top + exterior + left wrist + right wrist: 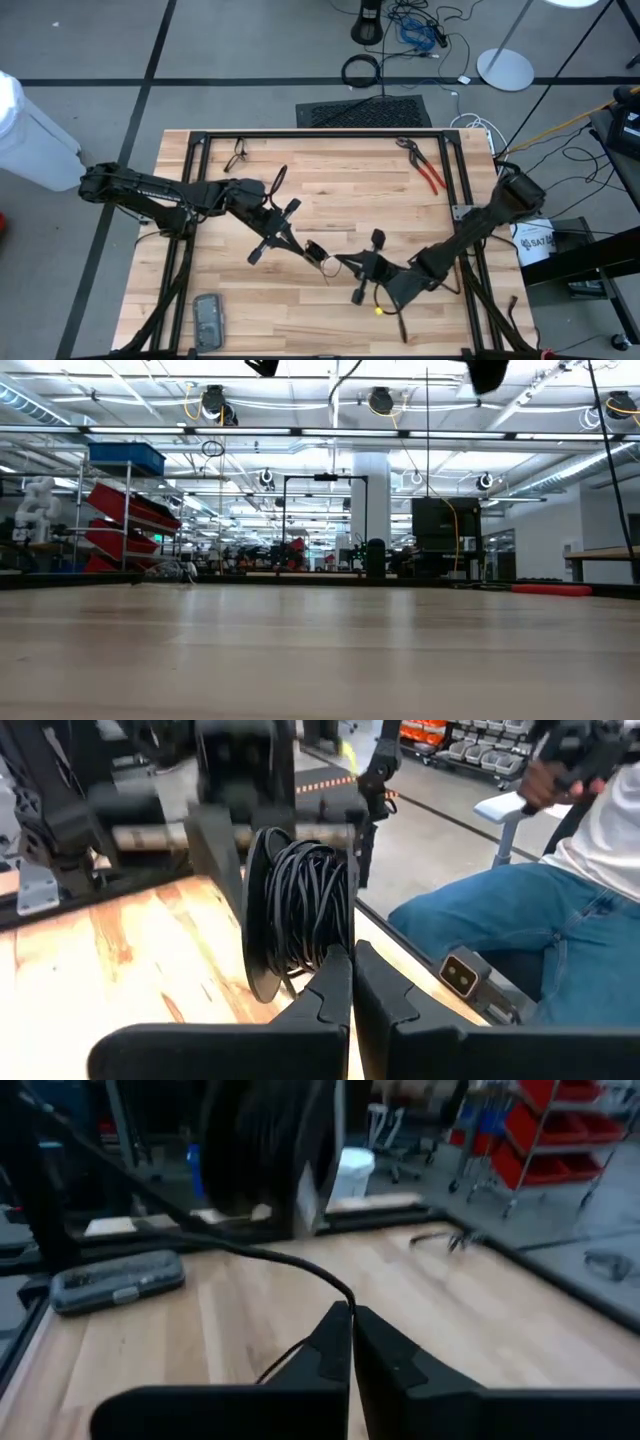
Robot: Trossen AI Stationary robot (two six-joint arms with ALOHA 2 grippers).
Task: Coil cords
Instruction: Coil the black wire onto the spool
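Coiled cord (300, 905) upright, pinched by both closed grippers

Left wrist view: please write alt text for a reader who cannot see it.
The left gripper, fingers shut, pinches a thin black cord wound in a bundle above a pale wooden table. Beyond the table's edge sits a person in blue jeans.

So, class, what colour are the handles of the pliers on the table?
Red; the pliers show best in the high view.

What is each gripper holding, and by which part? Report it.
Left gripper: shut on the coiled bundle of the cord, pinched at its near edge. Right gripper: shut on a loose strand of the same cord, which runs off toward the coil.
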